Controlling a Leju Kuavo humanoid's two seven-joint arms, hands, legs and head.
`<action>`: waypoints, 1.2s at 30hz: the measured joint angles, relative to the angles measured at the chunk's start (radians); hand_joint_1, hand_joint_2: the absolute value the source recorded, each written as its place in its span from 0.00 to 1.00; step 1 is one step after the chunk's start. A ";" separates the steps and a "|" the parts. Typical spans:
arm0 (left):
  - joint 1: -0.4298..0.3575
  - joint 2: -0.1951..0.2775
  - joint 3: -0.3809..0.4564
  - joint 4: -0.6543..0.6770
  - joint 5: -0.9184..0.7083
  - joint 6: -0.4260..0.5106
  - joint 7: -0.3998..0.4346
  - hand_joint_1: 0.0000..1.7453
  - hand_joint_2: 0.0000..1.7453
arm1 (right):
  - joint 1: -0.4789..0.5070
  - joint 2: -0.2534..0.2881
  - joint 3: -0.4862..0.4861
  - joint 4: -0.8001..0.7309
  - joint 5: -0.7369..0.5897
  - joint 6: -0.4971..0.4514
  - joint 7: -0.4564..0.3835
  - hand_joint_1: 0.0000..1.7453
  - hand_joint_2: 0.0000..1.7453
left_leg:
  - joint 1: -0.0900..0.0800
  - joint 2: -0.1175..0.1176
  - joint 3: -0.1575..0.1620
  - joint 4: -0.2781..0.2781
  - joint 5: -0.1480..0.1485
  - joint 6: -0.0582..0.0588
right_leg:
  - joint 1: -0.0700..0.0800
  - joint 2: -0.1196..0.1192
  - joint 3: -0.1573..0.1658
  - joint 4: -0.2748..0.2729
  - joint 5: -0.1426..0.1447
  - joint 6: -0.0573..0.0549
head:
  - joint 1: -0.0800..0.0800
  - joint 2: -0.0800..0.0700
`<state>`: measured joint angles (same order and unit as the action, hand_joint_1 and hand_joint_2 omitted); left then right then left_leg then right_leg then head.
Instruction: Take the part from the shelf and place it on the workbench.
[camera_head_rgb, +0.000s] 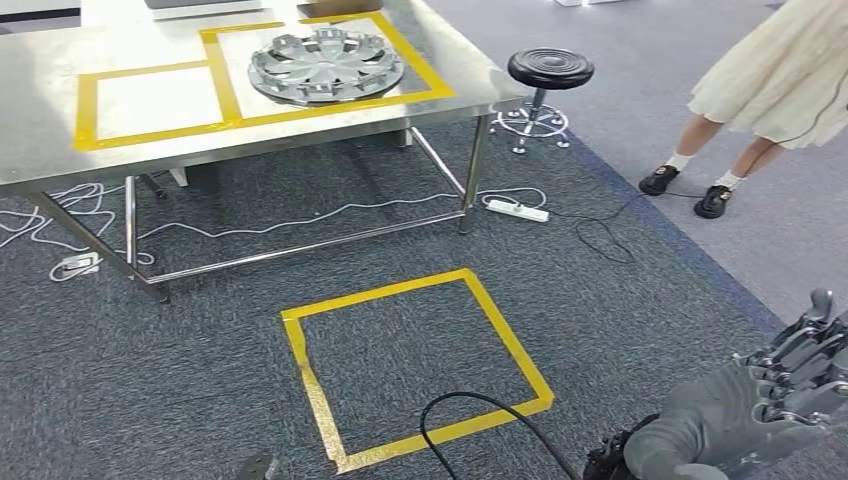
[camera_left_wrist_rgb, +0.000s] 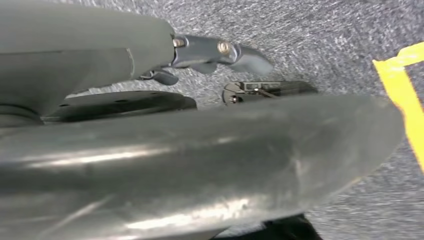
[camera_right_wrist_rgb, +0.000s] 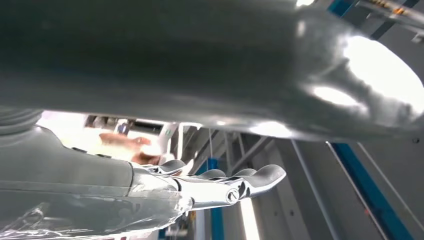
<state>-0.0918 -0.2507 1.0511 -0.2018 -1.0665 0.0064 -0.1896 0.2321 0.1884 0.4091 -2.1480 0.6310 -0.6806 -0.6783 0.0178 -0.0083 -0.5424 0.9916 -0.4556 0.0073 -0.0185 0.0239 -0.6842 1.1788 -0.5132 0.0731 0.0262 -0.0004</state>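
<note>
2 yellow tape squares mark the steel workbench (camera_head_rgb: 60, 150); the silver hubcap (camera_head_rgb: 326, 66) lies in the right 1. Right hand (camera_head_rgb: 770, 400), near right, holds nothing, fingers extended. Left hand (camera_left_wrist_rgb: 220, 52): grip unclear. Black stool (camera_head_rgb: 549, 70), power strip (camera_head_rgb: 517, 210) and a person (camera_head_rgb: 770, 80) stand right of the bench.

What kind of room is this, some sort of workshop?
Probably a robot test area set up as a workshop: a steel workbench marked with yellow tape, a silver wheel cover on it, a taped square on grey carpet, and loose cables.
</note>
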 joint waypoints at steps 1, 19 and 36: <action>0.002 0.000 0.000 0.000 0.000 0.000 0.000 0.00 0.00 | 0.000 0.000 0.000 0.000 0.000 0.000 0.000 0.00 0.00 | -0.002 0.016 0.000 0.000 -0.001 0.001 | 0.000 -0.010 -0.032 0.069 -0.031 0.001 | 0.001 0.000; 0.003 0.003 0.002 0.000 0.013 -0.019 -0.018 0.00 0.00 | 0.001 0.001 0.001 -0.001 0.000 0.000 0.000 0.00 0.00 | -0.009 0.013 -0.111 0.275 -0.130 -0.047 | 0.000 0.036 0.088 -0.158 0.091 -0.050 | -0.010 0.000; 0.004 0.002 0.004 0.000 0.011 -0.022 -0.021 0.00 0.00 | 0.000 0.001 0.001 -0.002 -0.002 0.000 0.000 0.00 0.00 | -0.010 0.072 0.014 0.000 -0.012 -0.006 | -0.001 -0.047 0.022 -0.020 0.038 0.006 | 0.003 0.000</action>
<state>-0.0876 -0.2488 1.0552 -0.2018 -1.0553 -0.0153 -0.2102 0.2324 0.1892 0.4097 -2.1504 0.6294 -0.6807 -0.6779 0.0083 0.0636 -0.5281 0.9918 -0.4678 0.0010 -0.0195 -0.0233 -0.6619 1.1589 -0.4756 0.0795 0.0295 -0.0004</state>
